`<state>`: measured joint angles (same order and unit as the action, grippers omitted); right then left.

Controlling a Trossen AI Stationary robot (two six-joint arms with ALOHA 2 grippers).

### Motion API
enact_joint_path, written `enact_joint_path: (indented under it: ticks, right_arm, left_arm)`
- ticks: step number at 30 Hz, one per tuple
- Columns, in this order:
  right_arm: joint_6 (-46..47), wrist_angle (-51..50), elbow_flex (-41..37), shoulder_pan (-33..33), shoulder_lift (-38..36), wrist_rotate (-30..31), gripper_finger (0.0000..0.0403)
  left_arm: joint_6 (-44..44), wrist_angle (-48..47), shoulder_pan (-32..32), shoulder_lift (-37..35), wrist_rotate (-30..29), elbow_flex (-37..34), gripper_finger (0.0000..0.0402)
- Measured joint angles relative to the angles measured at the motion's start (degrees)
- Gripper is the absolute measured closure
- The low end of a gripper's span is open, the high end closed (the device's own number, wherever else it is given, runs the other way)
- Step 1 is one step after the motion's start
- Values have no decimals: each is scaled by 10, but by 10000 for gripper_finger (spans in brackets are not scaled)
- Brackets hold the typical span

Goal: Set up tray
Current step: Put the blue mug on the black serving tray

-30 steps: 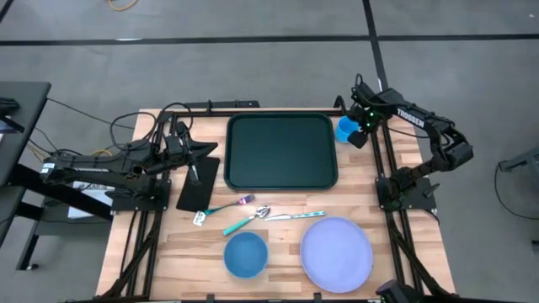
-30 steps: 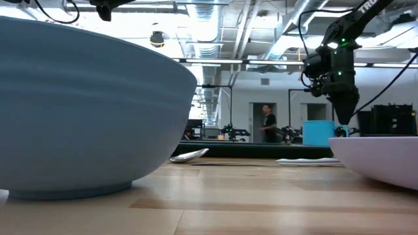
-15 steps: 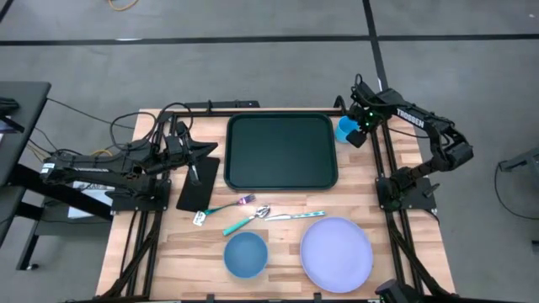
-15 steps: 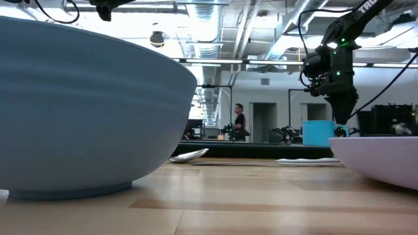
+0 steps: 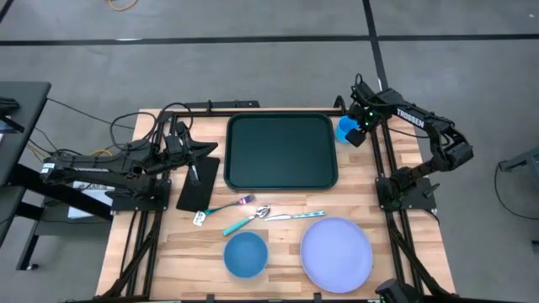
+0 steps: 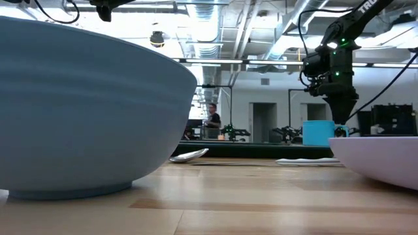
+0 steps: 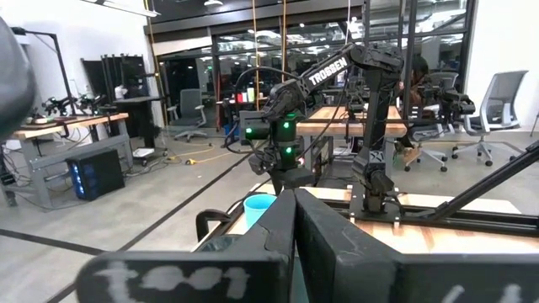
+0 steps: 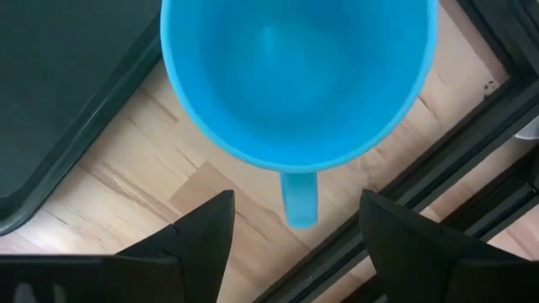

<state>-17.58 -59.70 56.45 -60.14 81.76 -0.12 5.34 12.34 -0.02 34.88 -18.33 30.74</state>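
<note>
The dark green tray (image 5: pixel 282 151) lies flat on the far middle of the table. Just off its far right corner a blue cup (image 5: pixel 344 129) stands upright on the wood, its handle (image 8: pixel 299 198) toward the table's right edge. My right gripper (image 8: pixel 296 236) points down over the cup's right side and is open. Its two fingers stand on either side of the handle without touching it. In the low view it (image 6: pixel 342 117) hangs beside the cup (image 6: pixel 319 132). My left gripper (image 5: pixel 199 156) waits shut at the table's left, pointing level toward the tray.
A flat black piece (image 5: pixel 199 183) lies left of the tray. A fork (image 5: pixel 226 206), a spoon (image 5: pixel 247 220) and a knife (image 5: pixel 295 215) lie in front of the tray. A blue bowl (image 5: pixel 246 254) and a lavender plate (image 5: pixel 337 252) sit at the near edge.
</note>
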Motion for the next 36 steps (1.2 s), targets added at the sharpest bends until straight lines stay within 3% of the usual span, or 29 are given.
enact_joint_path:
  ticks: [36]
  right_arm:
    - [-35,42,-44,0,1,0,159]
  left_arm:
    - [0,0,0,0,0,0,401]
